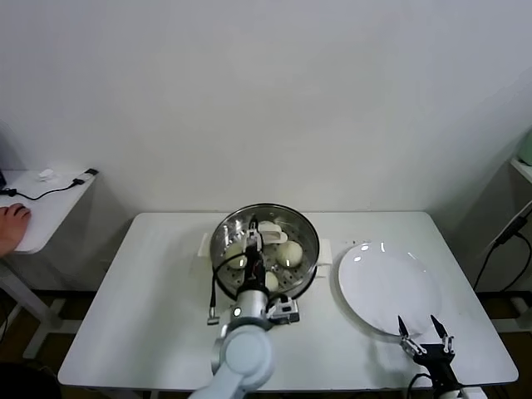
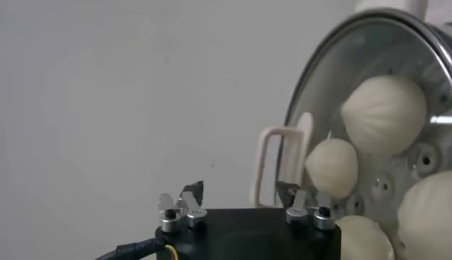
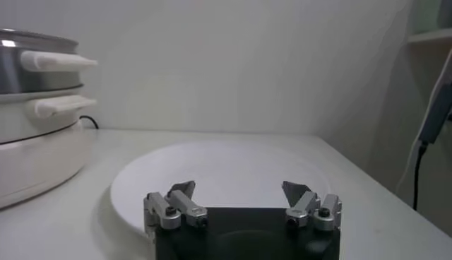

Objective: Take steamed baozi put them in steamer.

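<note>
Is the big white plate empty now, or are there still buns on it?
Empty. The white plate shows only a bare surface in the head and right wrist views. The baozi lie inside the steamer.

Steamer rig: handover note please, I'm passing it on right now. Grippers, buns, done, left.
Left gripper: open, empty, over the steamer.
Right gripper: open, empty, parked at the near edge of the white plate.
Baozi: three show on the perforated tray in the head view.
Done: the plate is bare, so loading looks complete.
Left: probably just pull the left arm out. Clear lid is on the steamer.
</note>
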You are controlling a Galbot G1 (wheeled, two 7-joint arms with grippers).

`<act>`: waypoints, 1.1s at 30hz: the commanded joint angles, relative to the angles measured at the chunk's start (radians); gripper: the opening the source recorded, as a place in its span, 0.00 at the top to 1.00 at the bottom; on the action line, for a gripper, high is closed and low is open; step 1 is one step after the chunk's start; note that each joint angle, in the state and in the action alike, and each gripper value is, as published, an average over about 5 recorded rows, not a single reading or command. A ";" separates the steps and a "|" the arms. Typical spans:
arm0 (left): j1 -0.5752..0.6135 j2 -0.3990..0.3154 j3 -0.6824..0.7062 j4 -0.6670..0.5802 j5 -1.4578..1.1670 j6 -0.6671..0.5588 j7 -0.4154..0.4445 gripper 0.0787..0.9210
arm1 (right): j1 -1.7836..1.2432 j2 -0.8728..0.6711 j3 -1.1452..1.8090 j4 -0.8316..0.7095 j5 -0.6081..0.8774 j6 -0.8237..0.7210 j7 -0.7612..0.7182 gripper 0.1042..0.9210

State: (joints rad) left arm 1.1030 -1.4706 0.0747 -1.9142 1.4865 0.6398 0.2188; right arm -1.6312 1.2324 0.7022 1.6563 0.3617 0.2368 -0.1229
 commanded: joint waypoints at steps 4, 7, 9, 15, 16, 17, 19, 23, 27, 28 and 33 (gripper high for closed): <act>0.165 0.059 -0.166 -0.275 -0.896 -0.326 -0.236 0.18 | 0.006 0.005 -0.012 0.005 0.050 0.072 0.036 0.12; 0.221 0.077 -0.283 -0.308 -1.163 -0.438 -0.309 0.13 | 0.007 0.005 -0.014 0.009 0.054 0.097 0.029 0.12; 0.271 0.083 -0.377 -0.313 -1.276 -0.532 -0.328 0.12 | 0.006 0.005 -0.015 0.016 0.057 0.100 0.031 0.12; 0.418 0.089 -0.628 -0.291 -1.607 -0.685 -0.333 0.12 | 0.011 0.014 -0.018 0.025 0.058 0.116 0.039 0.12; 0.438 0.094 -0.664 -0.276 -1.646 -0.699 -0.335 0.12 | 0.013 0.016 -0.018 0.026 0.058 0.116 0.041 0.12; 0.455 0.102 -0.695 -0.254 -1.671 -0.718 -0.338 0.12 | 0.015 0.018 -0.018 0.026 0.056 0.116 0.043 0.12; 0.485 0.123 -0.743 -0.197 -1.699 -0.767 -0.346 0.12 | 0.017 0.020 -0.019 0.025 0.055 0.114 0.050 0.12; 0.518 0.156 -0.774 -0.069 -1.713 -0.869 -0.351 0.12 | 0.023 0.027 -0.019 0.022 0.061 0.099 0.079 0.12; 0.517 0.162 -0.755 0.048 -1.718 -0.929 -0.335 0.12 | 0.027 0.030 -0.024 0.018 0.070 0.076 0.093 0.12; 0.511 0.162 -0.745 0.082 -1.716 -0.943 -0.329 0.12 | 0.028 0.030 -0.026 0.017 0.069 0.073 0.094 0.12; 0.488 0.163 -0.702 0.216 -1.685 -1.010 -0.313 0.12 | 0.023 0.023 -0.038 0.019 0.067 0.070 0.082 0.12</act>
State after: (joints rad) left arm 1.5393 -1.3320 -0.5601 -1.9729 -0.0497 -0.1402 -0.0882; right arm -1.6077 1.2568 0.6753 1.6704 0.4224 0.3157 -0.0525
